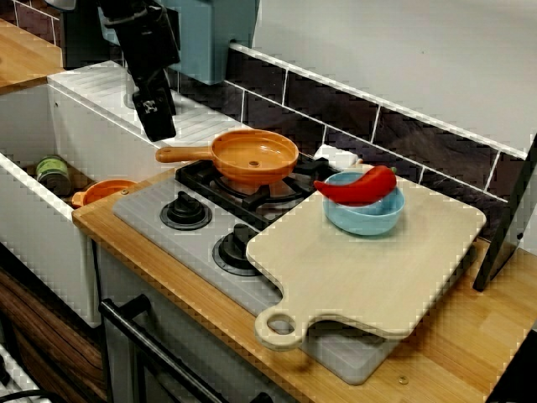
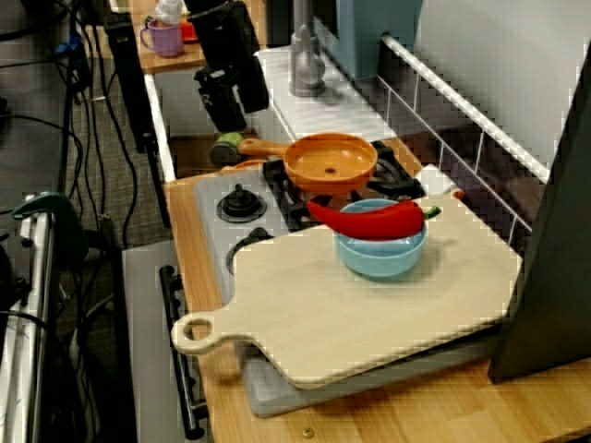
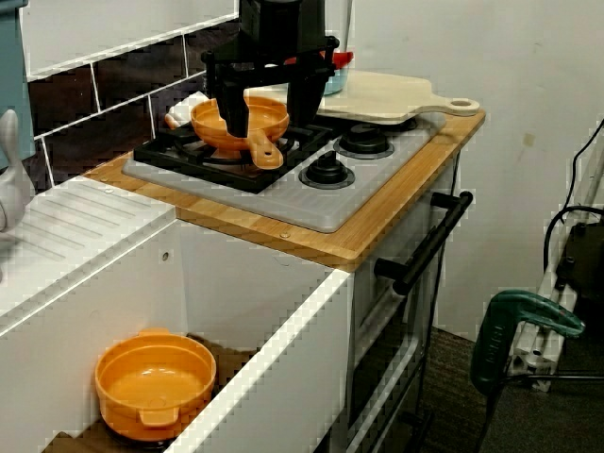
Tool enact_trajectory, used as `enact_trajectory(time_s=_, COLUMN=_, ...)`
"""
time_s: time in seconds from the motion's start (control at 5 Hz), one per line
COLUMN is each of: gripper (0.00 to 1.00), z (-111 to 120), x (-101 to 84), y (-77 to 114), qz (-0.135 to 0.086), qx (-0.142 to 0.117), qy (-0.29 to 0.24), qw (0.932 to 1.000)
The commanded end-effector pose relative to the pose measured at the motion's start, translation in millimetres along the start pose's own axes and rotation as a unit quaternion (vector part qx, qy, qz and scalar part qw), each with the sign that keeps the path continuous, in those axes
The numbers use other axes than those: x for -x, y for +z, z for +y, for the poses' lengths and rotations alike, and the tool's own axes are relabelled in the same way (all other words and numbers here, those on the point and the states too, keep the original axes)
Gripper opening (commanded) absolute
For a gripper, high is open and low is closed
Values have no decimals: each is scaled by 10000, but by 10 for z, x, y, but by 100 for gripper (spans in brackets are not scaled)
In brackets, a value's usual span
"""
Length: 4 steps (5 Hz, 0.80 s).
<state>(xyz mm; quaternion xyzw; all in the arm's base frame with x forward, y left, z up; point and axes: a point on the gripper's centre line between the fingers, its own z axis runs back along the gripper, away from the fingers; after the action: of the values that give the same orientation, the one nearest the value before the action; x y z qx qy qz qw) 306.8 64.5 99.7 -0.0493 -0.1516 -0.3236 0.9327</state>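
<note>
The end effector (image 1: 158, 126) hangs over the left end of the stove (image 1: 159, 231), just above the free end of the pan's handle (image 1: 180, 154). In the view from the sink side its 2 fingers (image 3: 233, 109) stand spread apart, both still above the handle, with nothing between them but air. Whether they touch the handle is hard to tell, though the view from the front shows a gap.

The orange pan (image 1: 254, 155) sits level on the far burner grate. Its handle points left toward the sink (image 1: 33, 218), past the edge of the grate, which probably leaves that end open to a grip from above.

A pale cutting board (image 1: 377, 269) covers the right part of the stove and lies flat on it. Its looped grip juts out over the near edge of the worktop (image 1: 470, 336). On the far part of the board stands a blue bowl (image 1: 365, 217). A red pepper (image 1: 357, 185) lies across its rim, seemingly too long to drop inside.

Down in the sink, well apart from the end effector, rest an orange pot (image 3: 156, 382) and a green can (image 1: 52, 172). In the view from the right end, a grey tap (image 2: 307, 60) stands at the far side of the draining board.
</note>
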Motion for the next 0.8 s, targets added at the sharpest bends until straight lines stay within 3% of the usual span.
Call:
enact_trajectory(time_s=0.0, gripper=100, z=26, x=-219, y=-190, qz=-40, qx=-316, qy=175, qw=9993)
enact_trajectory(time_s=0.2, gripper=100, z=0, x=-273, y=-301, qz=-17, qx=-407, qy=173, qw=9990)
enact_trajectory(time_s=0.6, gripper=100, z=33, x=-306, y=-275, qz=29, qx=-390, qy=145, qw=9991)
